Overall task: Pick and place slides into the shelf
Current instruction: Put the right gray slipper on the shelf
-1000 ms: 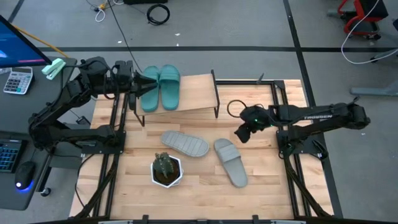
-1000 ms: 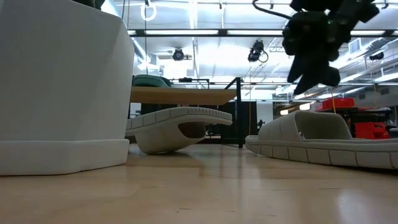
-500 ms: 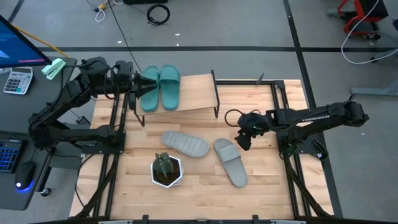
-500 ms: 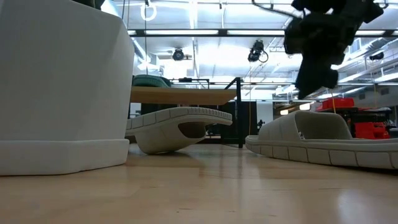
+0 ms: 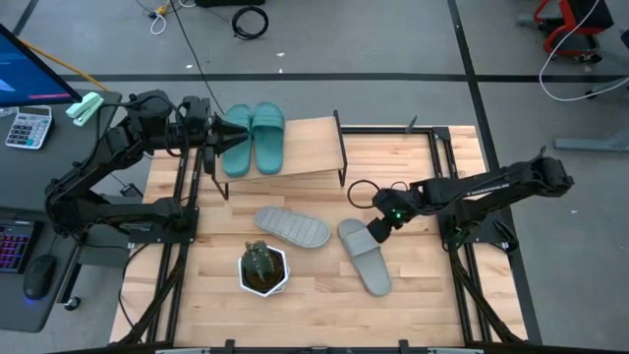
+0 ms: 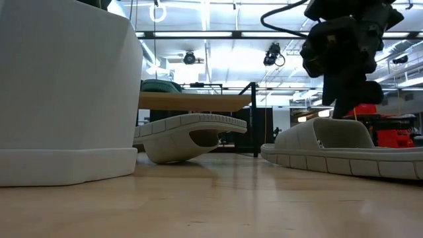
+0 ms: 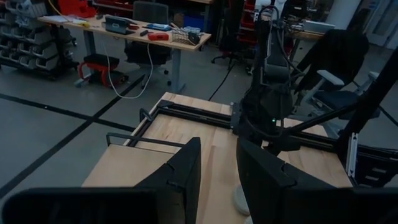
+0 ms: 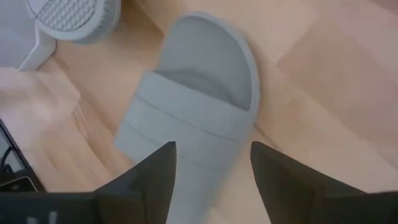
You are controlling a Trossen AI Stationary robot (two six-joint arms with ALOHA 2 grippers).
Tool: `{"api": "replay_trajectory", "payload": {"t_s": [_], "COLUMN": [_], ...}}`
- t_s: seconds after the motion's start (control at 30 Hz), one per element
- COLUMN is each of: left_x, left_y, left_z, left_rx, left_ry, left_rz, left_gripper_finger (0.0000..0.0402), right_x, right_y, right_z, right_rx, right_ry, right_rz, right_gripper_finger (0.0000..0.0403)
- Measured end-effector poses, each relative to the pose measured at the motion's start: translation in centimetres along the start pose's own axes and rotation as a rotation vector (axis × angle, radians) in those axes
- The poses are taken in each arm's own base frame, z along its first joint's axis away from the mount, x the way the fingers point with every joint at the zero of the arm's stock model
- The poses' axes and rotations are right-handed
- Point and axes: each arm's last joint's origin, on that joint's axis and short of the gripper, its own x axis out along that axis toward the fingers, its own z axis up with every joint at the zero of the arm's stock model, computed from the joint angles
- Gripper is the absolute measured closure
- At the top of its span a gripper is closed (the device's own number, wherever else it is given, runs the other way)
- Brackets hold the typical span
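Two grey slides lay on the table before the shelf (image 5: 300, 147); the right claw (image 5: 374, 230), spread, hung over the nearer grey slide (image 5: 364, 256), whose long axis ran away from the shelf.

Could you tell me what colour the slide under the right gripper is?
Light grey. The slide shows best in the right wrist view.

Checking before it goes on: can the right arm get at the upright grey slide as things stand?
Probably yes. The right gripper hangs open just above that grey slide, the strap between its fingers in the wrist view, nothing between them.
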Motion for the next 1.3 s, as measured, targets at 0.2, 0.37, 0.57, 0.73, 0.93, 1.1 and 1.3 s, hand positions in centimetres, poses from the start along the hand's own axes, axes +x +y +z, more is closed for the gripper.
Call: {"api": "replay_trajectory", "payload": {"t_s": [0.2, 0.37, 0.57, 0.73, 0.93, 1.1, 1.3], "left_x": [0.0, 0.0, 0.0, 0.0, 0.0, 0.0, 0.0], "left_y": [0.0, 0.0, 0.0, 0.0, 0.0, 0.0, 0.0], "left_z": [-0.1, -0.2, -0.2, -0.2, -0.1, -0.1, -0.1], "left_rx": [-0.004, -0.004, -0.002, -0.001, 0.002, 0.003, 0.003], "left_ry": [0.015, 0.016, 0.016, 0.016, 0.015, 0.011, 0.011], "left_rz": [0.001, 0.001, 0.001, 0.001, 0.001, 0.001, 0.001], "left_gripper_finger": [0.0294, 0.0294, 0.0294, 0.0294, 0.0294, 0.0294, 0.0294], "right_x": [0.9, 1.9, 2.5, 2.9, 3.4, 4.8, 6.7], "right_y": [0.1, -0.6, -0.9, -1.7, -1.4, -0.9, -0.1], "right_z": [-0.6, -1.0, -1.0, -1.3, -1.9, -2.3, -2.3], "right_rx": [0.092, 0.217, 0.313, 0.356, 0.356, 0.372, 0.403], "right_ry": [-0.010, -0.034, -0.103, -0.108, -0.093, -0.099, -0.117], "right_rz": [-0.050, -0.042, -0.007, -0.032, -0.032, -0.034, 0.025], "right_gripper_finger": [0.0169, 0.0136, 0.0108, 0.0108, 0.0114, 0.0114, 0.0118]}}
